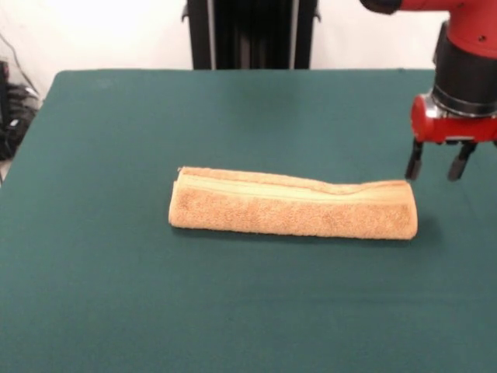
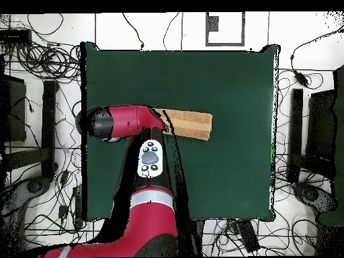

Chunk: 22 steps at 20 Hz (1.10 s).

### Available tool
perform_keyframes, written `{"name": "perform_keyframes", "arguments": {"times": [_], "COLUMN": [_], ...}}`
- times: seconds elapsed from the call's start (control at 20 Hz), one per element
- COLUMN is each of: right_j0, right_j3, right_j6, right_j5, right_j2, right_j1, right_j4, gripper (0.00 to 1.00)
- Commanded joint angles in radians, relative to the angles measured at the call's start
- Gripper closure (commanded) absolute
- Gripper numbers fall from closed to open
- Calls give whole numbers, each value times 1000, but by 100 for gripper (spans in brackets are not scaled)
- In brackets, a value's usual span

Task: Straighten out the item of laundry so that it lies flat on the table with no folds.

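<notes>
The orange-tan item of laundry point(image 1: 293, 204) lies folded into a long narrow strip across the middle of the dark green table point(image 1: 233, 311), with a paler woven band along its far edge. In the overhead view the towel point(image 2: 191, 123) shows partly, its left end covered by the arm. My gripper point(image 1: 438, 165) hangs just above the table beyond the strip's right end in the front view. Its two dark fingers point(image 1: 415, 162) stand apart, open, with nothing between them. The overhead view hides the gripper under the red arm point(image 2: 124, 122).
The arm's red and black wrist point(image 1: 463, 85) comes down at the right edge of the front view. Cables and dark equipment point(image 2: 40, 121) lie on the floor around the table in the overhead view.
</notes>
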Motion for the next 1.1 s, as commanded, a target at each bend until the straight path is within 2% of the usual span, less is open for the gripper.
{"name": "perform_keyframes", "arguments": {"times": [0.05,0.4,0.6,0.85,1.1], "right_j0": [40,70,82,125,128], "right_j3": [-1,-22,-14,-22,-9], "right_j6": [254,265,295,331,290], "right_j5": [-123,-156,-209,-210,-224], "right_j2": [18,-20,-7,-17,-43], "right_j1": [121,164,184,191,196], "right_j4": [36,41,80,136,124], "gripper": [0,0,0,0,0]}}
